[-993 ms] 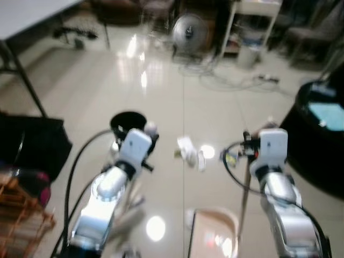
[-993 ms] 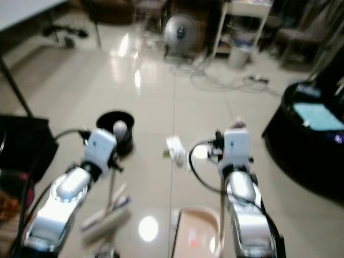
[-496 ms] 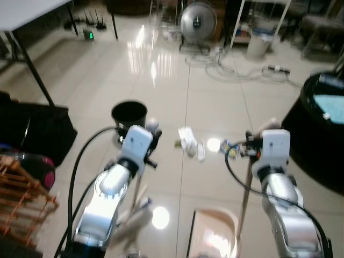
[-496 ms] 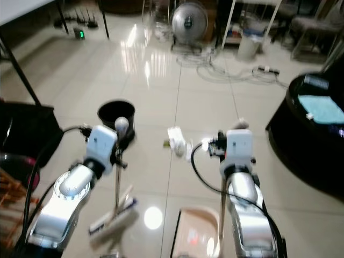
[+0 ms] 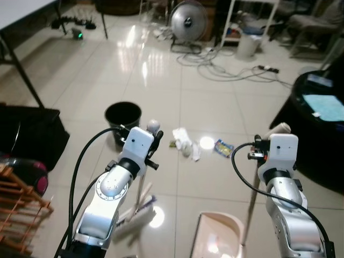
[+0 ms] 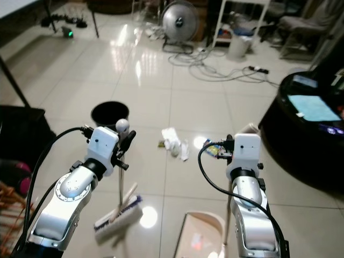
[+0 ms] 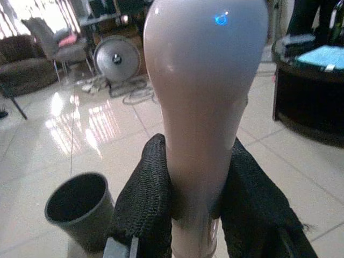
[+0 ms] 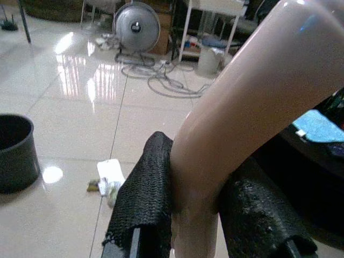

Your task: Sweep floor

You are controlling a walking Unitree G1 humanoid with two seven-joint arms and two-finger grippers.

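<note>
My left gripper [image 5: 153,141] is shut on the pale broom handle [image 7: 204,102], and both black fingers [image 7: 148,204] press its sides. The broom's bristle head [image 6: 119,213] rests on the tiles below that arm. My right gripper [image 6: 242,141] is shut on the beige dustpan handle [image 8: 242,107]. The dustpan's scoop [image 5: 217,239] sits on the floor at the bottom middle. Ahead of both arms lie crumpled white litter [image 5: 184,141] and a small blue wrapper [image 5: 222,147]. A black bin [image 5: 123,116] stands on the floor just left of the litter.
A floor fan [image 5: 186,18] and loose cables [image 5: 231,72] lie at the far end. A black round table with a blue cloth [image 5: 322,107] stands right. A black bag [image 5: 27,134] and a wooden rack [image 5: 19,209] are at left. Open tiles spread between.
The view has shifted and sharpened as the camera moved. The litter and bin now sit slightly farther up in the frame. Both grippers keep their hold on the handles.
</note>
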